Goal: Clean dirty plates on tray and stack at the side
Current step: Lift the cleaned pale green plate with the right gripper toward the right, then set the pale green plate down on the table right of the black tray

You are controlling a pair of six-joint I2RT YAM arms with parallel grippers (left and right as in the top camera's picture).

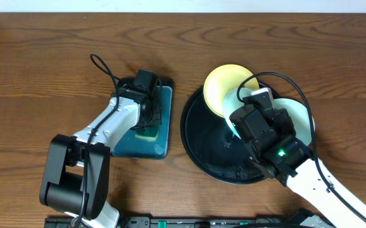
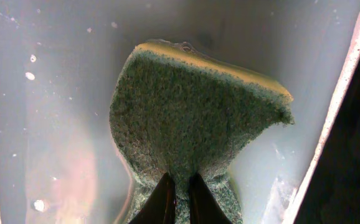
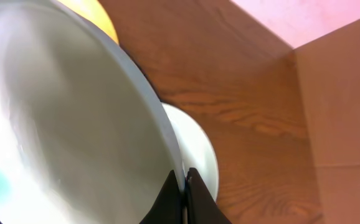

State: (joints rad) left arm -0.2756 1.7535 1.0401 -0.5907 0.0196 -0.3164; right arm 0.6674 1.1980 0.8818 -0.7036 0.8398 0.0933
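Ref. landmark: large round glossy black tray (image 1: 199, 136). R gripper (image 3: 184, 177) is hanging over the tray's centre-right, its jaws pinching the rim of a pale mint-white round plate (image 3: 61, 124). The plate is being held tilted up on edge, not flat, w/ its face turning toward the tray's left side. Being round, it has no long axis; the tilt is what matters. L gripper (image 2: 179, 180) is sitting well left of the black tray, jaws clamping a yellow-green sponge (image 2: 192, 112). The sponge's wide side is running across the fingers, and it is resting in the wet rectangular teal tray (image 1: 161, 149). Key relation: the sponge is lying left of the held plate, w/ the black tray's left rim between them. L arm is nearer the sponge, R arm nearer the plates. Judgement: next move is calling for L arm to be carrying the sponge rightward onto the upturned face, or R arm to be bringing the plate left. Plate condition: glossy and pale; a faint teal smudge is showing low on its face, so probably not clean yet. Pale yellow round plate (image 1: 224, 85) is leaning at the black tray's far rim. Second pale mint-white plate (image 1: 297, 117) is lying at its right edge, partly under R arm. No plates are standing on the brown wood-grain tabletop (image 1: 44, 63) beside the tray; stacking not yet begun.
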